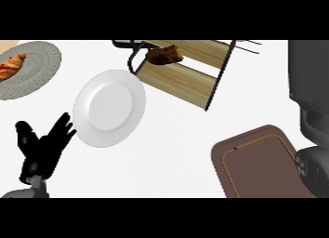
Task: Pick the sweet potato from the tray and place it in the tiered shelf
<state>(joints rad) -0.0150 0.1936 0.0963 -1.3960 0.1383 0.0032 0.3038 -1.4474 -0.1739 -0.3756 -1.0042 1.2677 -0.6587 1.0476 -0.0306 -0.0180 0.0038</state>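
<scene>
The sweet potato [165,55] is sitting on the tiered shelf [187,74] near its left edge, the brown tray [259,162] is lying well apart, while the left hand [42,144] is resting open beside the white plate [109,108].

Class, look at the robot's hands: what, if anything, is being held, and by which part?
Nothing is held. The left hand is open beside the white plate; the sweet potato lies on the shelf. The right hand is out of view.

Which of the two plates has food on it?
The grey plate at the far left: a croissant lies on it. The white plate beside the left hand is bare.
</scene>
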